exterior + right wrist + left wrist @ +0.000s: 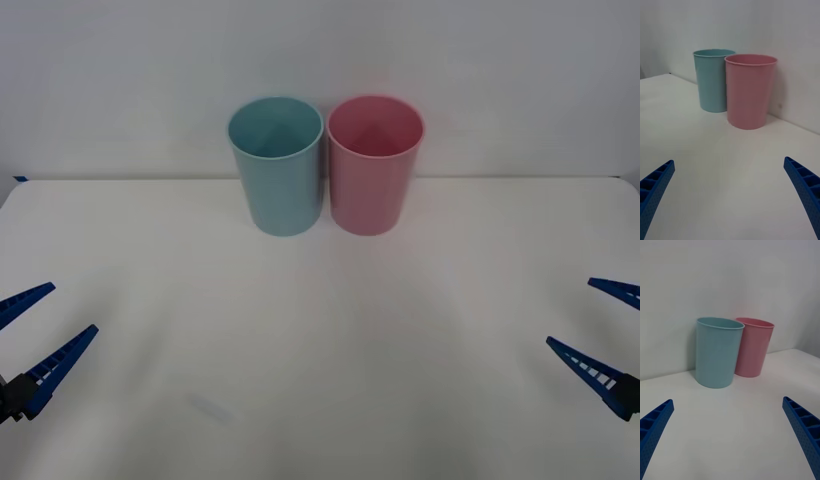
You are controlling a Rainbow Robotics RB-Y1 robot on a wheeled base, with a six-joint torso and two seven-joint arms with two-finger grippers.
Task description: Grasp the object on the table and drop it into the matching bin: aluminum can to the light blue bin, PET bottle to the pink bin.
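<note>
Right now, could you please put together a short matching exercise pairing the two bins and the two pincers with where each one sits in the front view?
Things:
1. light blue bin
2. pink bin
3. left pincer
4. right pincer

Places or states:
A. open at the table's right edge
B. at the back, on the robot's right side of the pair
C. open at the table's left edge
D. at the back, on the robot's left side of the pair

Pairs: 1-D, 2-B, 3-C, 4-A
</note>
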